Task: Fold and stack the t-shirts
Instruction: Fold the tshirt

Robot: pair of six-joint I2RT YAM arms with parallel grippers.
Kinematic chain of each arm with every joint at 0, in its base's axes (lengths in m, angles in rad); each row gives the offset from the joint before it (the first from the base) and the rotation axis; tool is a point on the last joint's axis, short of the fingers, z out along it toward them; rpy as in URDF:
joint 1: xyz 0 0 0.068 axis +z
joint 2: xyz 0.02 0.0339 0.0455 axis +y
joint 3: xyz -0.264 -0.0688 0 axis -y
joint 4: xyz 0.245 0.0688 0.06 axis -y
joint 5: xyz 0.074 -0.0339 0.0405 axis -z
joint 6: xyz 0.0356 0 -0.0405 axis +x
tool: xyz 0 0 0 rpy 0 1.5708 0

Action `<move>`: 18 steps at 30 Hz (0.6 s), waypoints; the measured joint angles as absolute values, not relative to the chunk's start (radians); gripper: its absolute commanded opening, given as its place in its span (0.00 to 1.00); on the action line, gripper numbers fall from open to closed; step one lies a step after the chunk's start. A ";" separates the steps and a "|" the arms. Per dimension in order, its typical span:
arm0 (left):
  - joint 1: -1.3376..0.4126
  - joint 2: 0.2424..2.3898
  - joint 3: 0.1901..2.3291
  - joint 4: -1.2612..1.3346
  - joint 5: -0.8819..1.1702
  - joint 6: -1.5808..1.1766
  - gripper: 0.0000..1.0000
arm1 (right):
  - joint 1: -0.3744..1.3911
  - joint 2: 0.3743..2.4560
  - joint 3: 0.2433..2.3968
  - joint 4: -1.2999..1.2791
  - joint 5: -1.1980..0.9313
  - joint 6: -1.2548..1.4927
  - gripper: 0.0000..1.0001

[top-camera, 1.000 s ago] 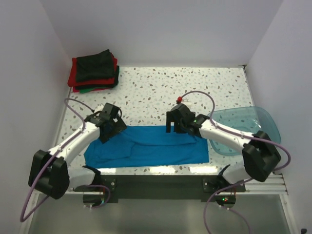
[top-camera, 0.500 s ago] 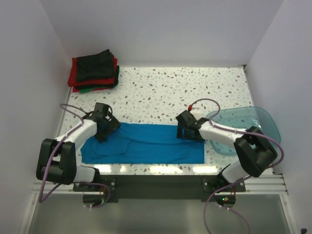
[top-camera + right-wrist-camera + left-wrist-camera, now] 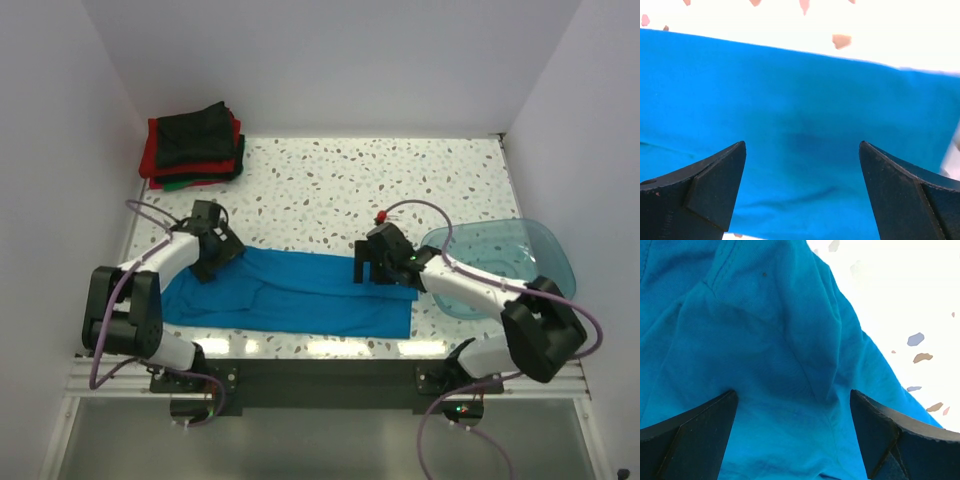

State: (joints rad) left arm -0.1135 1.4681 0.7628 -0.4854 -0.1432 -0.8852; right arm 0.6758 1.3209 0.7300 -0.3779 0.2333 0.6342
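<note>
Speckled bench (image 3: pixel 400 180): blue t-shirt (image 3: pixel 300 295) flat @ 6 o'clock, folded shirt stack (image 3: pixel 195 145) @ 10, tub (image 3: pixel 505 262) @ 4.

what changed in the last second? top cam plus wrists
The bright blue t-shirt slid a little to the left. The left gripper shifted left to the shirt's far-left corner. The right gripper moved slightly right and nearer the bases, onto the cloth. Both are open now, gripping nothing. The stack of folded dark and red t-shirts and the translucent blue-green plastic tub stayed put.

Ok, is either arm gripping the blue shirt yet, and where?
Nothing is held. The left gripper and right gripper are both open over the blue t-shirt.
</note>
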 measured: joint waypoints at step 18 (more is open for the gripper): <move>-0.381 2.115 1.547 -0.483 -0.192 -0.754 1.00 | 0.898 1.288 0.566 -0.212 0.040 0.702 0.99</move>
State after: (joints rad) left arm -0.3809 2.1147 1.5471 -0.4828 -0.1917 -0.7536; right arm 0.8982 1.2881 0.5659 -0.2115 0.0402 0.7025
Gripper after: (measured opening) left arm 0.998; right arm 0.986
